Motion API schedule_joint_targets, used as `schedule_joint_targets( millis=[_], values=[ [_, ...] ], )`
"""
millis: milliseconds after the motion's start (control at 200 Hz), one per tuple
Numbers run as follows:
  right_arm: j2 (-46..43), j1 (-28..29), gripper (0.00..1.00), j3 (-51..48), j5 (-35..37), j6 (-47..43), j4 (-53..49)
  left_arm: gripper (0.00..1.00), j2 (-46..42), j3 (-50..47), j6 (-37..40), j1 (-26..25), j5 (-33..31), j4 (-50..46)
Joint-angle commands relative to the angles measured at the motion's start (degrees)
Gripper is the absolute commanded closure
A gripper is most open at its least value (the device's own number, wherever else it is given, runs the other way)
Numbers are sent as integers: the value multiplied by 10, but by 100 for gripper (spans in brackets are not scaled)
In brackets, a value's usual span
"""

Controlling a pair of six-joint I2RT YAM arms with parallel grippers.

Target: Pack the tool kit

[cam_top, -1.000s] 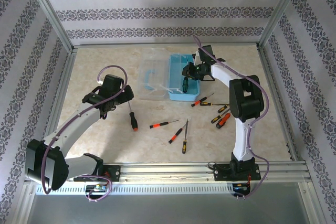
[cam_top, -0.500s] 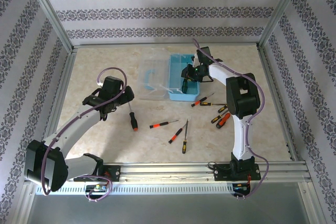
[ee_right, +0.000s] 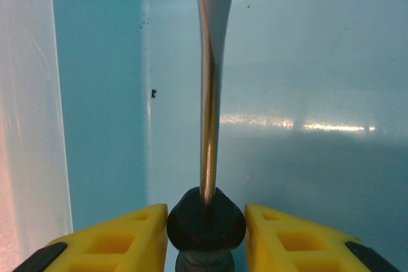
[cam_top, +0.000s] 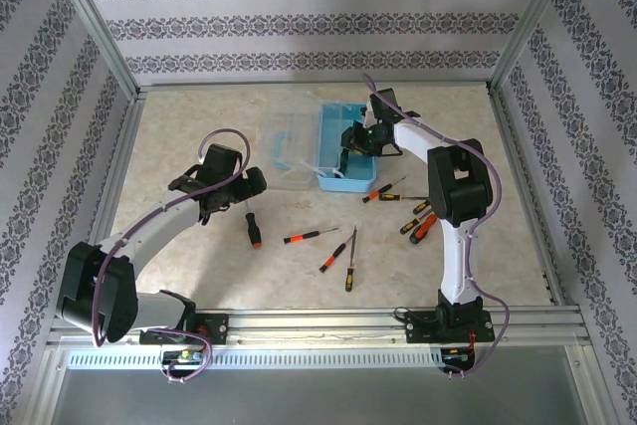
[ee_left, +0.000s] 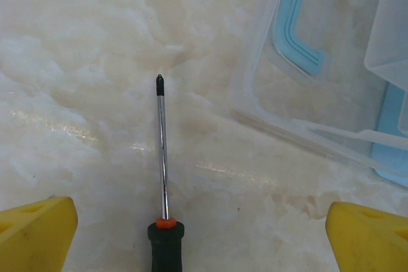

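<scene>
The right gripper reaches into the blue box in the upper middle of the top view. Its jaws are opening around the black handle of a flat screwdriver. The shiny shaft points to the top of the frame, over the blue floor of the box. The clear lid lies open, just left of the box. The left gripper hangs over the desk with its jaws spread wide. A black and orange screwdriver lies between them on the desk. More screwdrivers lie loose to its right.
</scene>
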Motion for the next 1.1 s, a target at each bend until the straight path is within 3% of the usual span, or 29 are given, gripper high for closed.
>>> schedule_joint_targets(
  millis=[0,530,1094],
  values=[
    [-40,5,62,12,4,-3,-10,0,-11,9,-3,8,4,6],
    [-152,-4,60,-9,-9,8,-2,2,3,9,1,7,5,-24],
    [-408,25,58,-361,104,9,176,8,-7,-35,-18,-12,16,-40]
  ],
)
